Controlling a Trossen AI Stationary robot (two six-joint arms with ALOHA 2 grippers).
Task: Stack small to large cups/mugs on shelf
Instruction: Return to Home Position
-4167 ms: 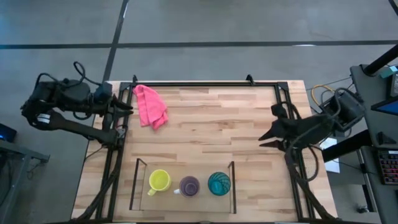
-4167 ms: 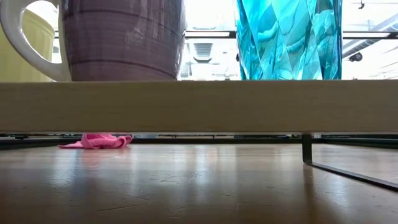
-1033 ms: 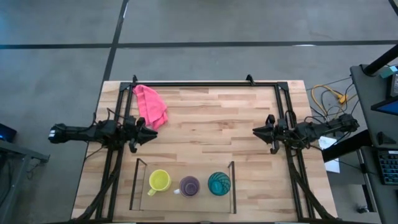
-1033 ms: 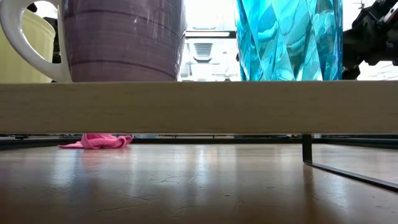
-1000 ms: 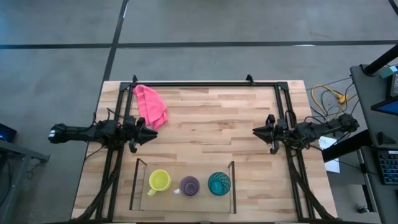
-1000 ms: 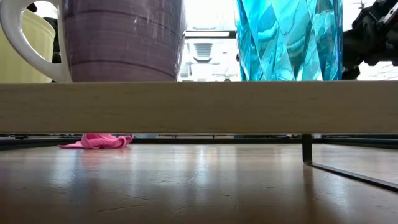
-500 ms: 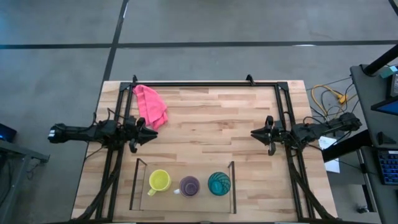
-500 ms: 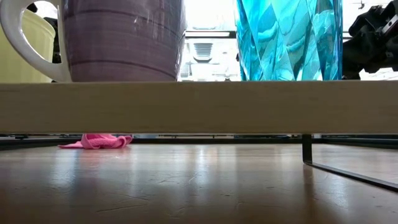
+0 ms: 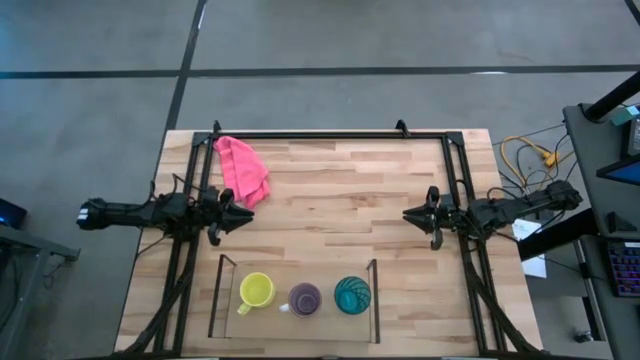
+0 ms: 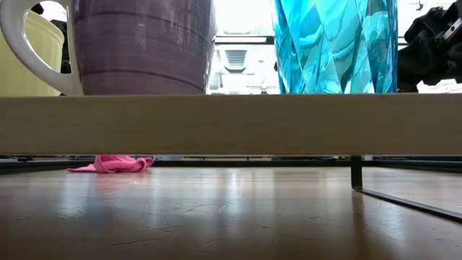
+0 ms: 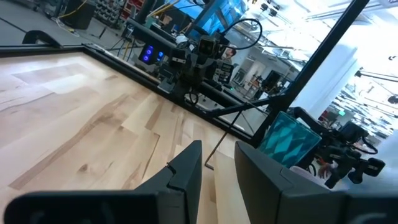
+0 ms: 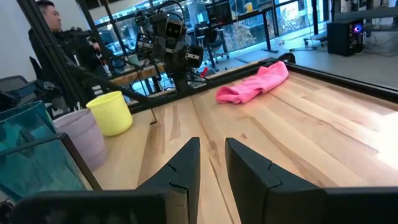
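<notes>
The shelf [image 9: 221,296] stood at the middle of the surface's [image 9: 340,200] long edge, opposite the edge nearest the pink cloth [image 9: 243,170]. It held a row running along that edge: yellow mug [image 9: 255,291], purple mug [image 9: 304,298], teal tumbler [image 9: 352,295].

The left gripper [image 9: 240,210] lay by the surface's left edge and the right gripper [image 9: 410,213] by its right edge. They pointed at each other across bare wood, well apart from the row. The yellow mug was nearer the left arm, the tumbler nearer the right. Each wrist view showed its fingers with a narrow gap, holding nothing.

Retreat therefore looked unobstructed, but the job was not done.

Only the high view gave the size order. Only the low view showed the purple mug and tumbler standing on the raised board.
</notes>
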